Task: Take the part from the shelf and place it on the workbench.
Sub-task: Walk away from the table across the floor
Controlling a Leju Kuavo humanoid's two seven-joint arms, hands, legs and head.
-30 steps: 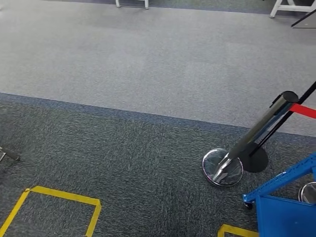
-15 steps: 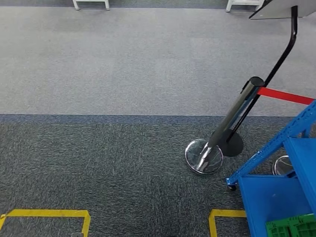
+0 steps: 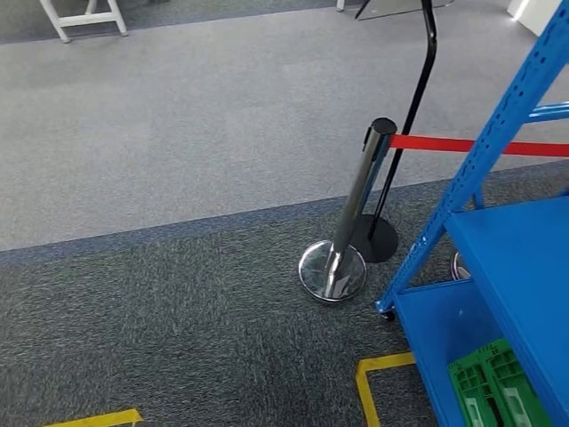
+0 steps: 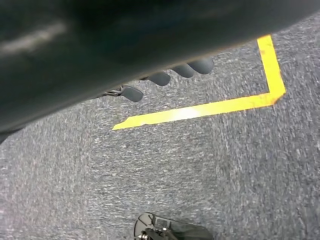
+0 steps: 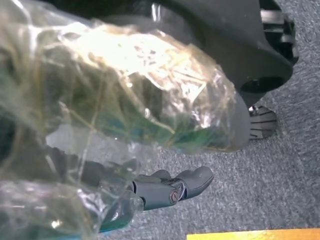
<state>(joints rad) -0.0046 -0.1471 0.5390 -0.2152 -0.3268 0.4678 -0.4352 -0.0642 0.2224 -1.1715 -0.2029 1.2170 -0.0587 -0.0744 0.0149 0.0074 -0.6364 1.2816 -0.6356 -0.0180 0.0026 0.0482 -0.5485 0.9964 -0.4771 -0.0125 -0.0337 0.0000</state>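
In the right wrist view my right hand [image 5: 158, 190] grips the part [image 5: 124, 95], a dark greenish piece wrapped in a crinkled clear plastic bag that hides most of the hand. Dark fingers [image 5: 188, 181] stick out beneath the bag, above grey carpet. My left hand [image 4: 177, 72] hangs over the carpet; a row of its dark fingertips [image 4: 202, 65] peeks out, spread, with nothing in them. The blue shelf [image 3: 516, 258] stands at the right of the head view, with a green crate [image 3: 493, 387] on its lower level.
A chrome stanchion [image 3: 359, 200] with a round base and a red belt [image 3: 469, 145] stands just left of the shelf, with a black stand [image 3: 416, 107] behind it. Yellow floor tape [image 3: 369, 382] marks the carpet near the shelf. White furniture legs [image 3: 84, 18] show far left.
The whole head view has swung to the right: the stanchion slid left and the blue shelf with its green crate came further into the picture.
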